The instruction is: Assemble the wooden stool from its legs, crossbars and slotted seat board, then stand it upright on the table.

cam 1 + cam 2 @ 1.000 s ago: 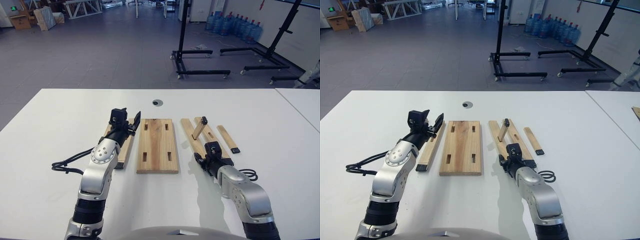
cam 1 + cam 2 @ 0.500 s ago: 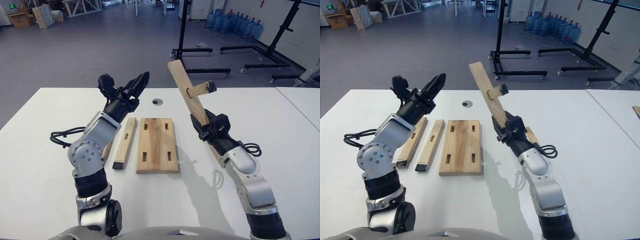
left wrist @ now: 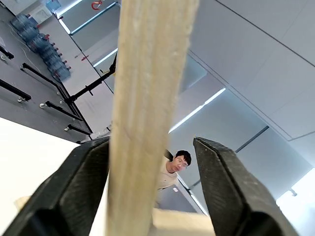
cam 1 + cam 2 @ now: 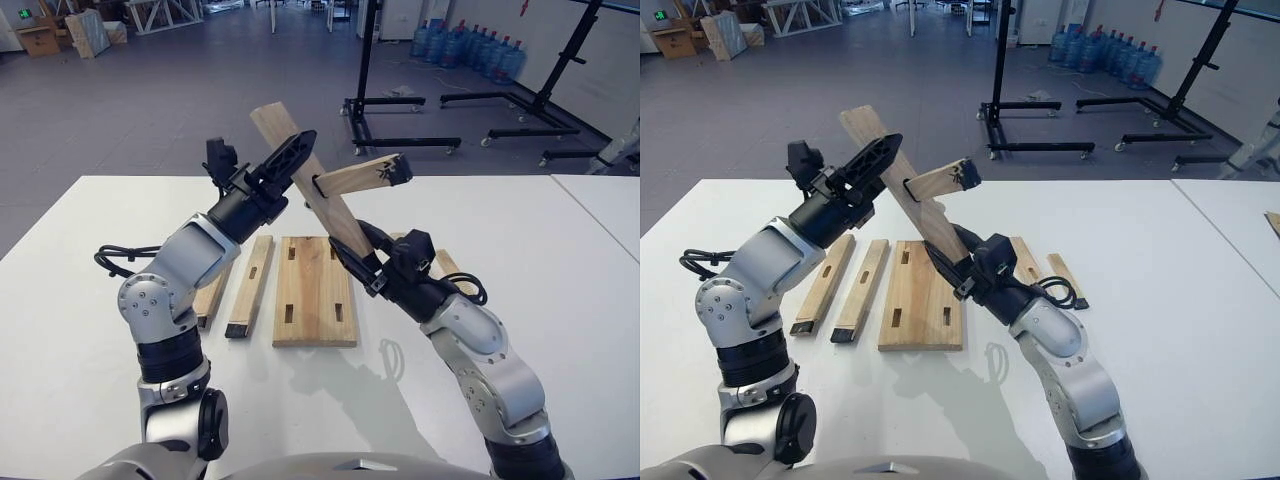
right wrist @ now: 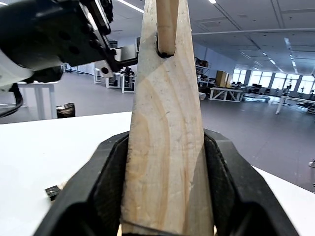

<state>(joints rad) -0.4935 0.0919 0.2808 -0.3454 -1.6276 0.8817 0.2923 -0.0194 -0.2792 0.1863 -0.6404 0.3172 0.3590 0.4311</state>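
Observation:
My right gripper (image 4: 362,262) is shut on the lower end of a wooden leg (image 4: 305,170), held aloft and tilted up toward the left over the slotted seat board (image 4: 315,290). A crossbar (image 4: 362,174) sticks out of the leg's slot. My left gripper (image 4: 290,158) is raised at the leg's upper part. In the left wrist view its fingers (image 3: 81,191) stand open on either side of the leg (image 3: 145,113). The right wrist view shows the leg (image 5: 167,147) clamped between the pads, with the crossbar (image 5: 166,24) plugged in above.
Two more legs (image 4: 250,285) (image 4: 212,300) lie left of the seat board. Another leg and a shorter crossbar lie right of it, behind my right arm. A small round hole (image 4: 315,204) sits in the table at the back; the front of the table is bare.
The right arm has swung the leg with its crossbar leftward, over the seat board. The left gripper has risen toward it and now straddles its upper part.

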